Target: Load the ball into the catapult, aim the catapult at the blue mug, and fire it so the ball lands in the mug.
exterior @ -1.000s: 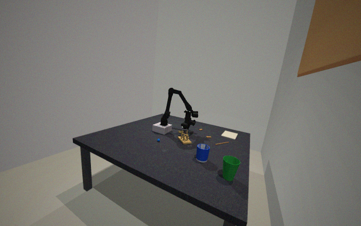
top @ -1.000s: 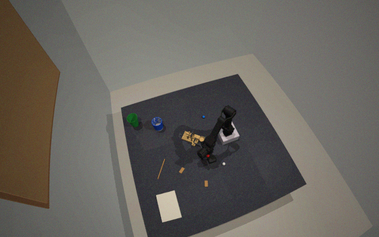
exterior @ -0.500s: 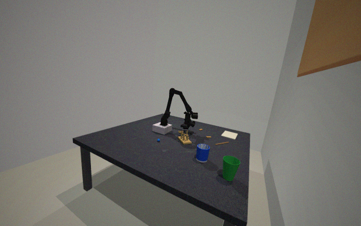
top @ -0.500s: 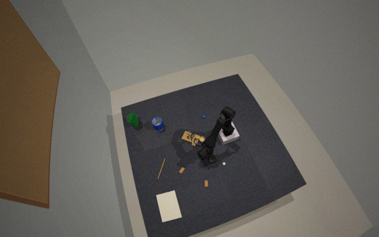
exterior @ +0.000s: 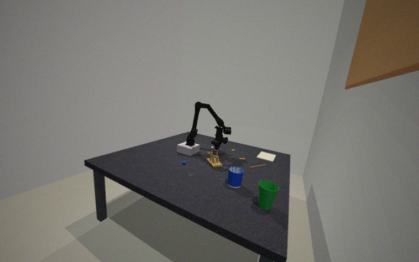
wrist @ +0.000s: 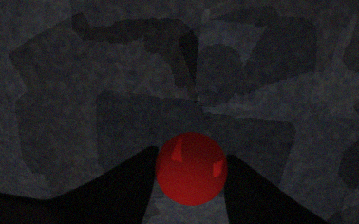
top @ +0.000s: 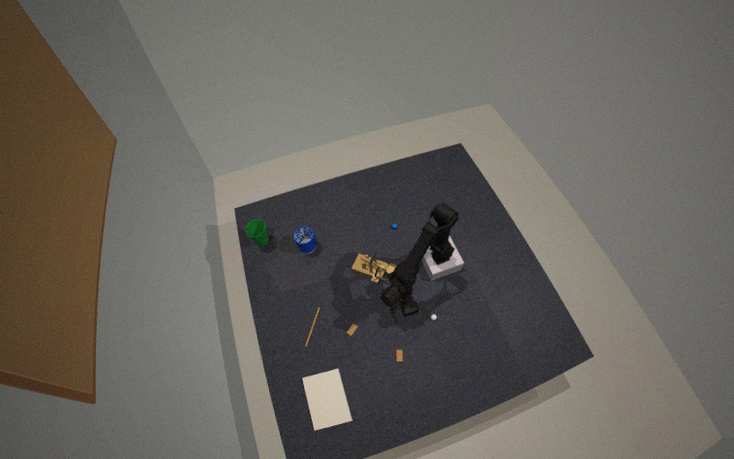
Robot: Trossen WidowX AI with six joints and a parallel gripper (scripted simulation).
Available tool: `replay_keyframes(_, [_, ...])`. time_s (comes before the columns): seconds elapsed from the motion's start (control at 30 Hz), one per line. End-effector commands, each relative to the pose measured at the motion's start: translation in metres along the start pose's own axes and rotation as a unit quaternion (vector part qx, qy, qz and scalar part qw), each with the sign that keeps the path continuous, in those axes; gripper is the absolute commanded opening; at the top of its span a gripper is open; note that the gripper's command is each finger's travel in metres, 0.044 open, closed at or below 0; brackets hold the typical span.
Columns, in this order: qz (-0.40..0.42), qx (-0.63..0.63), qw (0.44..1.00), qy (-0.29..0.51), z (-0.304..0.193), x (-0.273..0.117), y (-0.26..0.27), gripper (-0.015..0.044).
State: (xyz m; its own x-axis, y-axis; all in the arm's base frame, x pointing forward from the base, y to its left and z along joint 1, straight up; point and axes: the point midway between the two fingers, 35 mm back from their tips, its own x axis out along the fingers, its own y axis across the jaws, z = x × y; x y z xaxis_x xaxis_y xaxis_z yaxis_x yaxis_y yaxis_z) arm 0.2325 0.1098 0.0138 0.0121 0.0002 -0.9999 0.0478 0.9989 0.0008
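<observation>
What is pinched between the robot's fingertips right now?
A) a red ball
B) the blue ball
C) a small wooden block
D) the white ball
A: the close-up shows the red ball with a black fingertip against each side of it.

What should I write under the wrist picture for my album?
A red ball pinched between two black fingers.

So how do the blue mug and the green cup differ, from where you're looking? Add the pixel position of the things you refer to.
The blue mug (top: 305, 240) (exterior: 235, 178) is straight-sided, while the green cup (top: 258, 232) (exterior: 266, 195) flares toward its rim. The mug has a pale base; the cup is green down to its foot. The mug stands nearer the catapult (top: 363, 265) (exterior: 215, 163), the cup farther off. Both stand upright, mouth up.
</observation>
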Motion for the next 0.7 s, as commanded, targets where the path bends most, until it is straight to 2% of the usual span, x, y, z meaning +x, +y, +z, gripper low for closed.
replay_keyframes(0.0, [0.003, 0.002, 1.0, -0.004, 0.004, -0.023, 0.002, 0.0])
replay_keyframes(0.37, [0.003, 0.002, 1.0, -0.004, -0.001, -0.091, -0.001, 0.0])
replay_keyframes(0.67, [0.001, 0.041, 0.999, 0.013, 0.002, -0.087, -0.016, 0.0])
